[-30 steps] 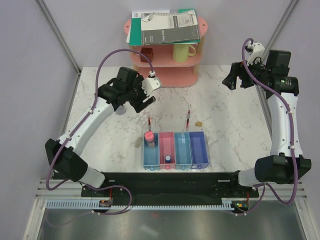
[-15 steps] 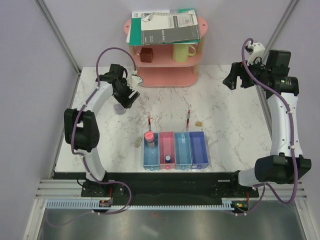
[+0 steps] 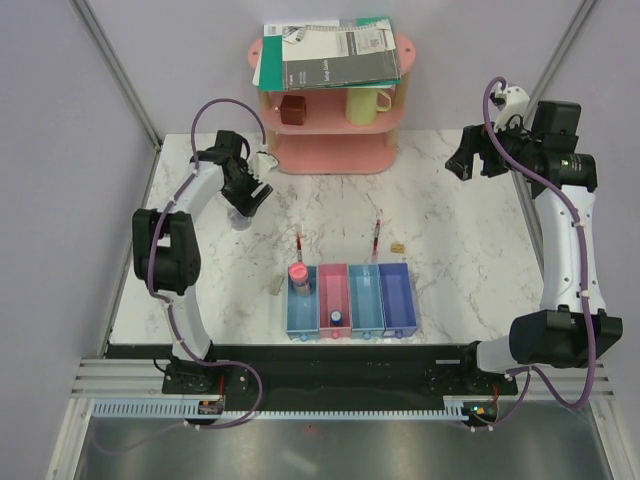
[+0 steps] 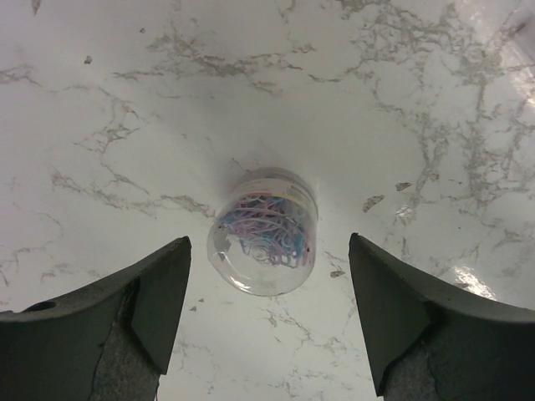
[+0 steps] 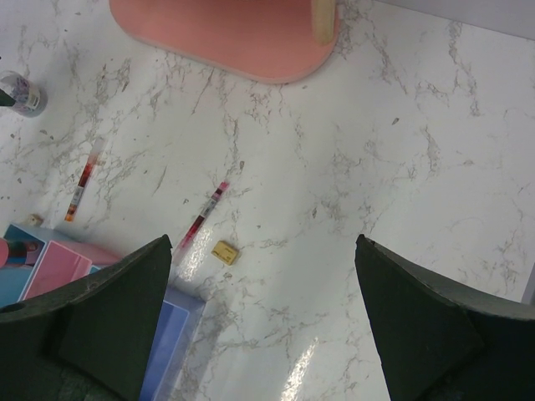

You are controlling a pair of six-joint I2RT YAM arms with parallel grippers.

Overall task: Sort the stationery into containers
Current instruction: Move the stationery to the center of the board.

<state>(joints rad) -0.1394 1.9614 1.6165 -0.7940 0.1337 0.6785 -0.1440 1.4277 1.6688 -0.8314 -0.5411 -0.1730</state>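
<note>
My left gripper (image 3: 250, 193) is open and empty above the round clear jar (image 3: 238, 215) at the table's left. In the left wrist view the jar (image 4: 266, 234), full of coloured rubber bands, lies just ahead of the gripper (image 4: 267, 317), touching neither finger. My right gripper (image 3: 462, 162) is open and empty, high over the far right. Two red pens (image 3: 299, 243) (image 3: 376, 235), a tan block (image 3: 398, 246) and a grey block (image 3: 280, 288) lie around the four joined trays (image 3: 397, 296). A pink cylinder (image 3: 298, 275) stands in the blue tray, a blue-capped tube (image 3: 338, 316) in the pink one.
A pink shelf rack (image 3: 335, 150) at the back holds notebooks (image 3: 330, 55), a brown cube (image 3: 292, 108) and a yellow mug (image 3: 365, 102). The right wrist view shows a pen (image 5: 201, 219), the tan block (image 5: 224, 251) and the rack's base (image 5: 226, 33).
My left arm has moved down and a little to the left, and its gripper has come over the round jar. The right arm has not moved.
</note>
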